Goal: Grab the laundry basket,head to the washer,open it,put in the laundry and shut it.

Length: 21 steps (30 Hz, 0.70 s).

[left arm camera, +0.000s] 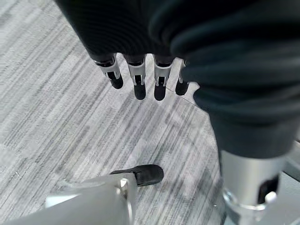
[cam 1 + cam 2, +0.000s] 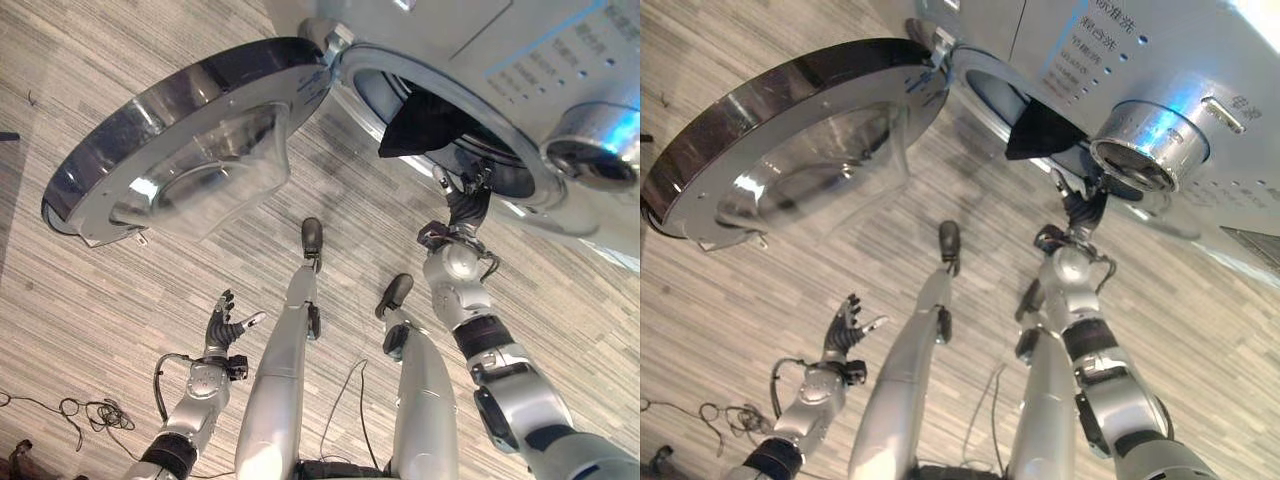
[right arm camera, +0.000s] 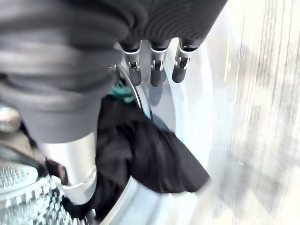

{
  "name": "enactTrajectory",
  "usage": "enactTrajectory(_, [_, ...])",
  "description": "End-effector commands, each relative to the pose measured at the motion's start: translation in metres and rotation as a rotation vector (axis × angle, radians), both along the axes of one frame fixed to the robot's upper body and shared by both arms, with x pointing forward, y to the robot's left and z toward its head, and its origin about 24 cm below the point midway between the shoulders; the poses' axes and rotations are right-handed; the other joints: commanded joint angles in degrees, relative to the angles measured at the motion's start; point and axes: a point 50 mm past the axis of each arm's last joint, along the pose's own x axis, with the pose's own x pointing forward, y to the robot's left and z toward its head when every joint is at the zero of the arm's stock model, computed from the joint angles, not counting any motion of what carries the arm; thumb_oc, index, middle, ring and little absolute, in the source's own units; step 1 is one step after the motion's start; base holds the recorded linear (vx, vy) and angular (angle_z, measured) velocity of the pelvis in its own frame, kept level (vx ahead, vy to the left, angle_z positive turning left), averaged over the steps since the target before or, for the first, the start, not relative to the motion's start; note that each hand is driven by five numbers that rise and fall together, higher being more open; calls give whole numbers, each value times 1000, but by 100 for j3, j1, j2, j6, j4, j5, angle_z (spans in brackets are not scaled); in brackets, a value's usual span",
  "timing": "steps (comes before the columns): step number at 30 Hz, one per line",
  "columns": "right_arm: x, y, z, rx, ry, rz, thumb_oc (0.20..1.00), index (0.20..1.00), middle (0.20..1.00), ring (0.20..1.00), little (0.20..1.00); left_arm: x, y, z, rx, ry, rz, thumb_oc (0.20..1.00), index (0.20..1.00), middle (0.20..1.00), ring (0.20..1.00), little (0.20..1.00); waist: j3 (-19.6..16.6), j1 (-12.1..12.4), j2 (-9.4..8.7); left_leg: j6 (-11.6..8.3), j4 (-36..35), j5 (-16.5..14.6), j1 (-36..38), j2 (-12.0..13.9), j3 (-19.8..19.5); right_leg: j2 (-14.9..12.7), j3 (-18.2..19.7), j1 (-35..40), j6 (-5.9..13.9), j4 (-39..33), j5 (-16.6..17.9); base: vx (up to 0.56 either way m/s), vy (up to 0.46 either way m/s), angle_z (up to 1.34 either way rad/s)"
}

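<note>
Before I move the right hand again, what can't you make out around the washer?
- How much laundry is in the drum: the black cloth draped over the washer opening's rim hides the inside in both eye views.
- Teal item behind the cloth: the right hand covers most of it in the right wrist view.
- Washer's far side: cut off by the eye views' edges.
- The open door and the left hand, open well above the floor, are plain.
</note>
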Motion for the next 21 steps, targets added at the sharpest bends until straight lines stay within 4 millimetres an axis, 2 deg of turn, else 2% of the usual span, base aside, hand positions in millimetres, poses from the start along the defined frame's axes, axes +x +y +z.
enactTrajectory(1, [-4,2,4,-55,-46,33,1000,1000,1000,1000,1000,-13,-5,-11,-4,33,11,1000,1000,1000,1000,1000,-9,204,111,-380,65,-668,190,-57,-57,448,-97,649,-284,126,-444,8,-4,3])
enactTrajectory(5, [0,13,-10,-33,24,58,1000,1000,1000,1000,1000,-13,-4,-10,-6,28,14,1000,1000,1000,1000,1000,-9,229,135,-381,50,-657,161,-49,-68,451,-98,602,-292,138,-460,0,0,0])
enactTrajectory(6, [7,16,-12,-13,57,53,1000,1000,1000,1000,1000,-13,-4,-9,-7,24,14,1000,1000,1000,1000,1000,-9,269,166,-377,40,-649,134,-60,-90,463,-99,571,-295,153,-476,0,0,0])
enactTrajectory(11, [21,28,-10,105,108,49,1000,1000,1000,1000,1000,-17,-9,-14,2,45,-15,1000,1000,1000,1000,1000,-9,459,354,-363,59,-663,45,-116,-137,423,-129,419,-285,344,-550,22,14,3])
enactTrajectory(12, [21,28,-10,105,108,49,1000,1000,1000,1000,1000,-17,-9,-14,2,45,-15,1000,1000,1000,1000,1000,-9,459,354,-363,59,-663,44,-116,-137,423,-129,418,-285,345,-551,38,21,15])
enactTrajectory(14, [23,29,-3,168,75,41,1000,1000,1000,1000,1000,-20,-13,-15,-5,47,-34,1000,1000,1000,1000,1000,-9,553,466,-352,52,-664,10,-162,-164,398,-149,355,-271,409,-585,50,29,15])
enactTrajectory(17, [24,26,1,150,70,25,1000,1000,1000,1000,1000,-21,-14,-14,-7,44,-44,1000,1000,1000,1000,1000,-9,586,514,-347,59,-663,-27,-199,-195,383,-182,329,-268,448,-603,28,11,13])
enactTrajectory(21, [32,8,16,146,57,-49,1000,1000,1000,1000,1000,-16,-15,-7,-17,7,-52,1000,1000,1000,1000,1000,-9,689,591,-337,88,-676,-87,-243,-230,349,-224,294,-247,492,-627,23,18,16])
